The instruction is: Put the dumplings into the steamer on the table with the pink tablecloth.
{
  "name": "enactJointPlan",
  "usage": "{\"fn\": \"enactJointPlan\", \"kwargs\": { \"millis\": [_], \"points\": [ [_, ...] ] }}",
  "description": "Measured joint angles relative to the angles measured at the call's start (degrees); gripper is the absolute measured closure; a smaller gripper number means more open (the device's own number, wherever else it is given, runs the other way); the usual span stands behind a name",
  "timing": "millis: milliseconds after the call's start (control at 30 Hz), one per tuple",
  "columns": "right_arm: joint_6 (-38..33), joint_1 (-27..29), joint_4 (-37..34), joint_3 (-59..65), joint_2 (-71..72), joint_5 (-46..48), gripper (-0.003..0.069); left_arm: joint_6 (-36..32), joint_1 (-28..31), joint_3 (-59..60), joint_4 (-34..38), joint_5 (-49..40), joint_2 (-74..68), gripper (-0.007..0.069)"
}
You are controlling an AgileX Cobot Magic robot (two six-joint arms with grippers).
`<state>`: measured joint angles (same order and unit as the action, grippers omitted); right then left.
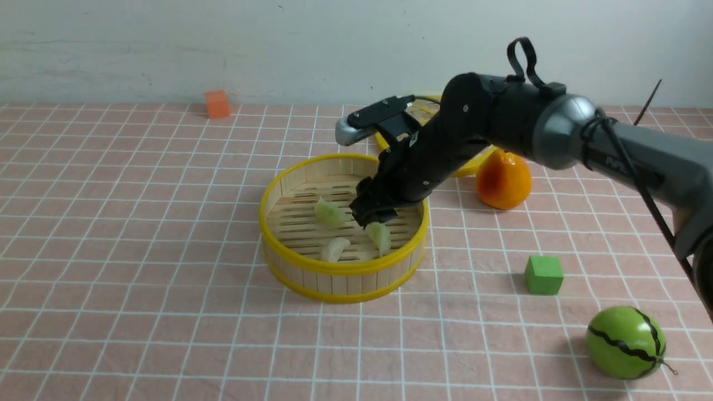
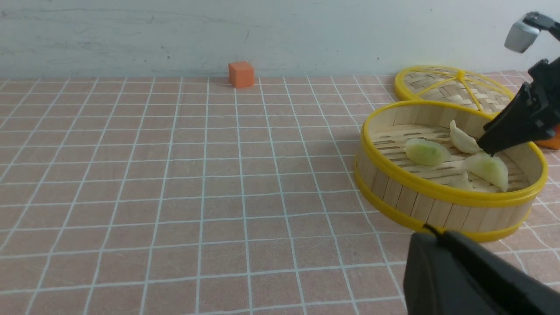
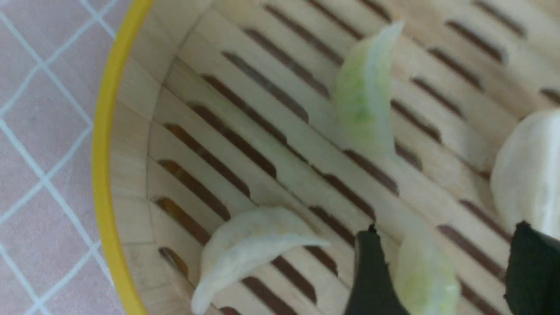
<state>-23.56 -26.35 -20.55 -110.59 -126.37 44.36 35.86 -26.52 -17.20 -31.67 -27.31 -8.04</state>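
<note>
The steamer (image 1: pixel 340 273) stands mid-table on the pink tablecloth (image 1: pixel 139 223). Three dumplings show inside it in the front view: one at the back left (image 1: pixel 330 213), one in front (image 1: pixel 336 249) and one at the right (image 1: pixel 380 236). The left wrist view shows a fourth (image 2: pixel 463 140) behind the right gripper. My right gripper (image 1: pixel 374 218) reaches down into the steamer, open, jaws apart on either side of a pale green dumpling (image 3: pixel 424 275) that lies on the slats. My left gripper (image 2: pixel 433 232) is shut and empty, raised in front of the steamer (image 2: pixel 437 188); it is out of the front view.
The flat woven lid (image 1: pixel 479 161) lies behind the steamer, mostly hidden by my right arm. An orange fruit (image 1: pixel 503 179), a green cube (image 1: pixel 543 274) and a toy watermelon (image 1: pixel 625 342) sit to the right. An orange cube (image 1: pixel 216 103) sits by the back wall.
</note>
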Motion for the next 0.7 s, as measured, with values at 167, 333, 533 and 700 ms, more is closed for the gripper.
{"fn": "enactJointPlan", "kwargs": {
  "millis": [167, 333, 533, 700],
  "points": [
    [0.0, 0.0, 3.6, -2.3, -0.1, -1.0, 0.0305, 0.0, 0.0, 0.0, -0.1, 0.0, 0.0, 0.0637],
    [0.0, 0.0, 7.0, -2.7, -0.2, 0.0, 0.048, 0.0, 0.0, 0.0, -0.1, 0.0, 0.0, 0.0637],
    [0.0, 0.0, 7.8, -8.6, 3.6, 10.3, 0.0676, 0.0, 0.0, 0.0, -0.3, 0.0, 0.0, 0.0634],
    [0.9, 0.0, 9.5, -14.4, 13.9, 18.6, 0.0669, 0.0, 0.0, 0.0, -1.4, 0.0, 0.0, 0.0627]
  ]
}}
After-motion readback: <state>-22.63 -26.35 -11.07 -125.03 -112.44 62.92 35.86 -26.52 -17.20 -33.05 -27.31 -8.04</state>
